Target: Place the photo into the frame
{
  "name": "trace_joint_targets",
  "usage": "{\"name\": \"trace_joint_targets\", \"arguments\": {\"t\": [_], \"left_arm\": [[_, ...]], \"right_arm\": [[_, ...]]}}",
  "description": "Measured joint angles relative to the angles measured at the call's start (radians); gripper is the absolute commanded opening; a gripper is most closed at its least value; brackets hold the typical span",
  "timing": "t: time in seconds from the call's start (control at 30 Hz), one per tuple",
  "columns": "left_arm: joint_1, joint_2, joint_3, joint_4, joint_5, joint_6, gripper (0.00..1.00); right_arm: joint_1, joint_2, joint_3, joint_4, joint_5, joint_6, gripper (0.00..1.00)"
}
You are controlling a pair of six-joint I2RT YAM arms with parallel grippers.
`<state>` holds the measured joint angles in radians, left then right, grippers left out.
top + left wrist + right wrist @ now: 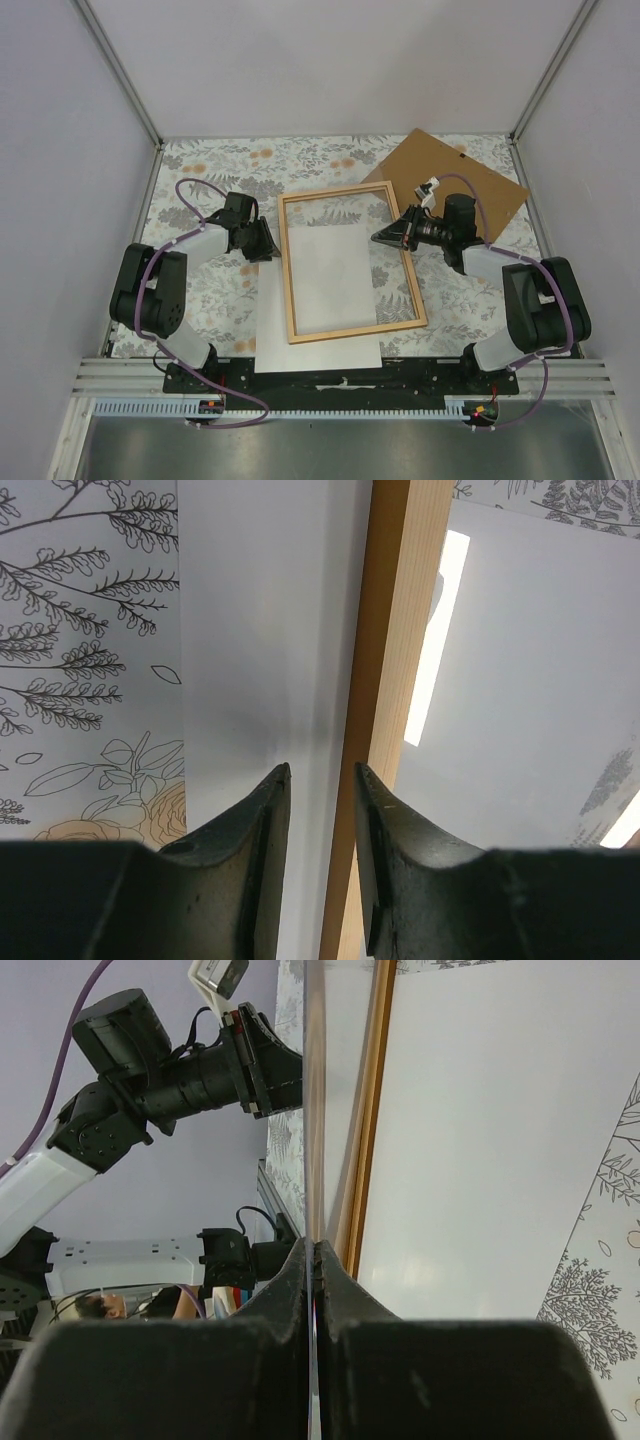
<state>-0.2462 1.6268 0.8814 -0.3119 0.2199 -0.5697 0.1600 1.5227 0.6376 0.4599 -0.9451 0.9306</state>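
Left gripper (320,780): jaws part-open, empty, beside frame (293,268) rail.
Right gripper (314,1250): closed, pinching clear sheet's edge.
Photo (325,275): white-side up, under frame.

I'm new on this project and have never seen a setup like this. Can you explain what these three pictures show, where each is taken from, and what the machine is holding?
The wide picture looks down from above on two robot arms bolted at the near edge of a table covered with a floral patterned cloth. The other two pictures come from small cameras on each wrist, so the dark shapes at the bottom are that arm's own fingers.

On the table lies the photo, white side up, with the frame lying over it; the sheet sticks out past the frame at the left and near sides. A brown backing board lies at the far right.

The left gripper is partly open, its fingers beside the frame's left rail, holding nothing that I can see. The right gripper is shut on the edge of a thin clear sheet, held up above the frame.
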Motion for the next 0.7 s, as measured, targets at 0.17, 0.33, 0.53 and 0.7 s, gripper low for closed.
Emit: {"name": "trace_joint_targets", "arguments": {"t": [0.17, 0.33, 0.53, 0.7], "left_arm": [[0.000, 0.000, 0.000, 0.000, 0.000, 0.003, 0.37], [0.000, 0.000, 0.000, 0.000, 0.001, 0.006, 0.37], [0.000, 0.004, 0.000, 0.000, 0.002, 0.007, 0.37], [0.000, 0.004, 0.000, 0.000, 0.002, 0.010, 0.36]], "right_arm": [[0.000, 0.003, 0.000, 0.009, 0.000, 0.000, 0.00], [0.001, 0.003, -0.008, 0.040, 0.001, 0.001, 0.00], [0.006, 0.003, -0.020, 0.071, 0.008, 0.001, 0.00], [0.009, 0.010, -0.036, 0.105, 0.012, 0.000, 0.00]]}}
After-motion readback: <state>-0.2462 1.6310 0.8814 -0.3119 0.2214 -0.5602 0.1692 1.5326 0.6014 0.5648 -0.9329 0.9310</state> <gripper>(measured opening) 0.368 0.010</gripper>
